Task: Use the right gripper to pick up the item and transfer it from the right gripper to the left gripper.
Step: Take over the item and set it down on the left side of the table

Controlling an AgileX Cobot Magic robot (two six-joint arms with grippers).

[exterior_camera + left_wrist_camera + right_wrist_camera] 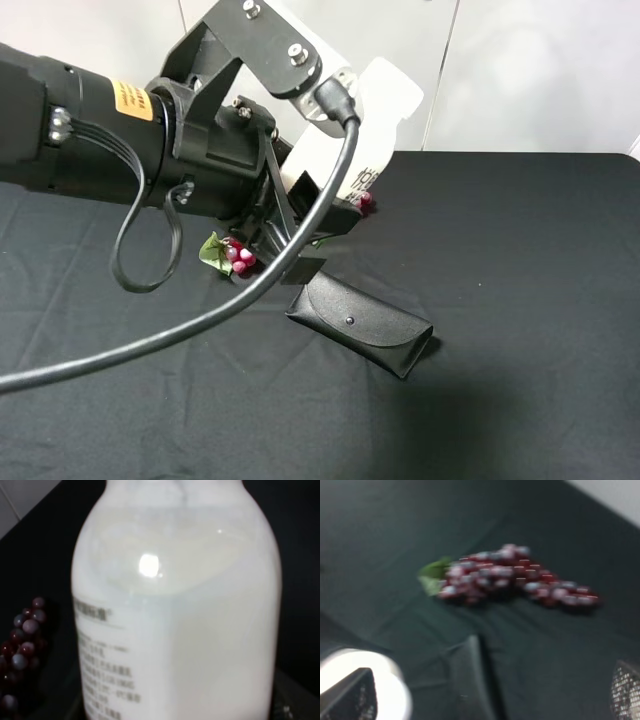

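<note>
One small white plastic bottle [382, 120] with a rounded cap hangs tilted above the far middle of the black cloth-covered worktop [540, 300]. Its cap points toward the far right corner, and its lower end is clamped in the black ribbed left gripper [322, 225] on the bulky black arm with the orange-yellow sticker [132, 100]. In the left wrist view the bottle's glossy side and printed label fill nearly everything. A thick dark cable [200, 325] loops across in front of the arm. Beneath the claw lies a bunch of red grapes [240, 258] with a green leaf [212, 250]. A black leather glasses case [360, 325] lies just beside the bunch toward the near edge, near the middle. The right gripper [490, 695] shows only in its blurred wrist view, its fingers [626, 690] spread wide and gripping nothing. I cannot tell what the white blur beside one finger is.
</note>
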